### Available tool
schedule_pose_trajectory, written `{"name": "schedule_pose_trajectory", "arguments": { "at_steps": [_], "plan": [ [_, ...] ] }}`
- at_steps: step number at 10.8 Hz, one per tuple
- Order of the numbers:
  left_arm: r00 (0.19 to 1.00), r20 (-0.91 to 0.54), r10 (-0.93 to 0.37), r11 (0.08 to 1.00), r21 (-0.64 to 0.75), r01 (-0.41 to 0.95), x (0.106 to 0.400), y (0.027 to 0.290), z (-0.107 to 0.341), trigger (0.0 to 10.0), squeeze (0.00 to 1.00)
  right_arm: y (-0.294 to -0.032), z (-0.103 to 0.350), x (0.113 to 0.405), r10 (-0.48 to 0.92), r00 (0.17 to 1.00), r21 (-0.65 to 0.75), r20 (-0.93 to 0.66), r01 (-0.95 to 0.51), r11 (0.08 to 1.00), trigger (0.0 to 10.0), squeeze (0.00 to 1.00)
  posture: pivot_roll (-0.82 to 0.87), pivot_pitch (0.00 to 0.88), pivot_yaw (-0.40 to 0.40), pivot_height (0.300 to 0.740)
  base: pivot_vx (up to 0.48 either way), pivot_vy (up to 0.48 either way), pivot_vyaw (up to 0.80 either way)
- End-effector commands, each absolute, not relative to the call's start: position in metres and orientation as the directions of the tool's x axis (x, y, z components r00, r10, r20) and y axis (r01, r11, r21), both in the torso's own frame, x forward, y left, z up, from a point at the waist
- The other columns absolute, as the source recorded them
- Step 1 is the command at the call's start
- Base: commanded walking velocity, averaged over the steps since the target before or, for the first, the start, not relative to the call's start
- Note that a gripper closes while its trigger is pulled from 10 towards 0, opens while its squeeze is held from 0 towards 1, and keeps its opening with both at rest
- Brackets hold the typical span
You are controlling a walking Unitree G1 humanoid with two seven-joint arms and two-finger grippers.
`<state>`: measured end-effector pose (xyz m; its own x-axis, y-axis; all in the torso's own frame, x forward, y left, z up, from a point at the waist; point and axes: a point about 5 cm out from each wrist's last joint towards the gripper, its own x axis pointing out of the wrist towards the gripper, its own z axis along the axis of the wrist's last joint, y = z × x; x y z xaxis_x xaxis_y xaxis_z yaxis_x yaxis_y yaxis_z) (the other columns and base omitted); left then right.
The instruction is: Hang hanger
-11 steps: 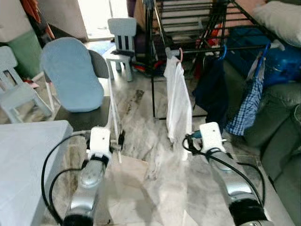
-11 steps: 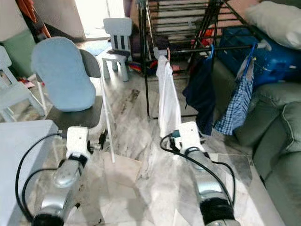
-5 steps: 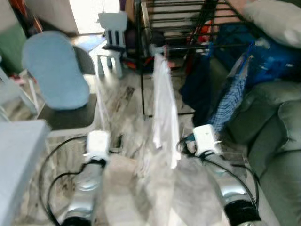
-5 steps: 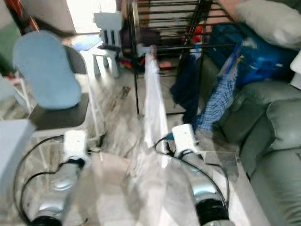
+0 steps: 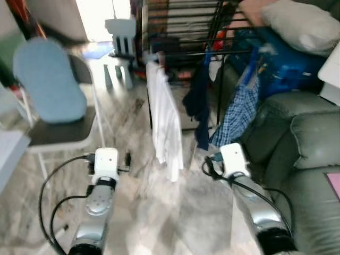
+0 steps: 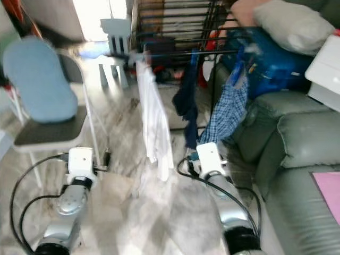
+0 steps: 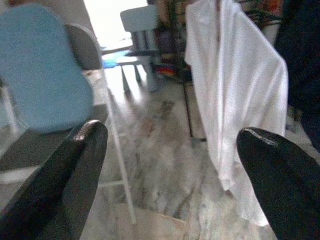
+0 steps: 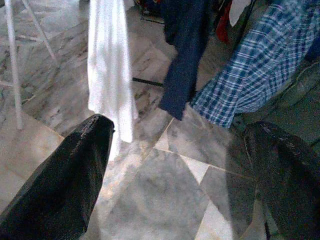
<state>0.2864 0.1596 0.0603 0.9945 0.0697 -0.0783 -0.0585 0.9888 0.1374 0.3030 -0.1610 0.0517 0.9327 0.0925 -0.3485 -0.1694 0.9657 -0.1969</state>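
A white shirt (image 5: 166, 119) hangs from the front bar of the black drying rack (image 5: 186, 53); its hanger is too blurred to make out. Along the same bar hang a dark navy garment (image 5: 197, 101) and a blue plaid shirt (image 5: 236, 114). My left arm (image 5: 104, 172) and right arm (image 5: 236, 164) reach forward low over the floor, short of the rack. The left gripper (image 7: 170, 175) is open and empty, facing the white shirt (image 7: 235, 95). The right gripper (image 8: 175, 185) is open and empty, with the plaid shirt (image 8: 260, 75) beyond it.
A folding chair with a blue cushion (image 5: 50, 79) stands at the left, a small white child's chair (image 5: 121, 37) behind it. A grey sofa (image 5: 303, 143) fills the right side, with a blue bag (image 5: 281, 64) and a pillow (image 5: 297, 24) above it. Marble floor (image 5: 175, 212) lies ahead.
The camera has swung to the right: the sofa and rack take up more of the picture, and only a corner of the grey table at the left still shows. Both grippers stay open and empty.
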Motion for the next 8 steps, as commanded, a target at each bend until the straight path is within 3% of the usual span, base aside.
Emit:
{"name": "schedule_pose_trajectory", "arguments": {
  "at_steps": [1,3,5,8],
  "plan": [
    [0.991,-0.1,0.089,0.984,0.162,-0.072,0.282,0.164,0.054,10.0,0.0,-0.157,0.057,0.305,0.112,0.942,-0.189,-0.315,-0.178,0.966,10.0,0.0,-0.15,0.0,0.03,0.74,0.0,0.0,0.0],
    [0.989,-0.11,0.097,0.981,0.18,-0.076,0.276,0.164,0.049,10.0,0.0,-0.155,0.054,0.302,0.124,0.936,-0.184,-0.328,-0.193,0.964,10.0,0.0,-0.14,0.0,0.005,0.74,0.0,0.0,0.0],
    [0.984,-0.104,0.148,0.975,0.182,-0.127,0.274,0.166,0.048,10.0,0.0,-0.152,0.054,0.303,0.181,0.923,-0.198,-0.341,-0.258,0.946,10.0,0.0,-0.09,0.0,-0.071,0.74,0.0,0.0,0.0],
    [0.992,-0.049,0.114,0.957,0.273,-0.096,0.264,0.176,0.054,10.0,0.0,-0.151,0.062,0.311,0.158,0.943,-0.2,-0.293,-0.222,0.954,10.0,0.0,-0.08,0.0,-0.055,0.74,0.0,0.0,0.0]
  ]
}}
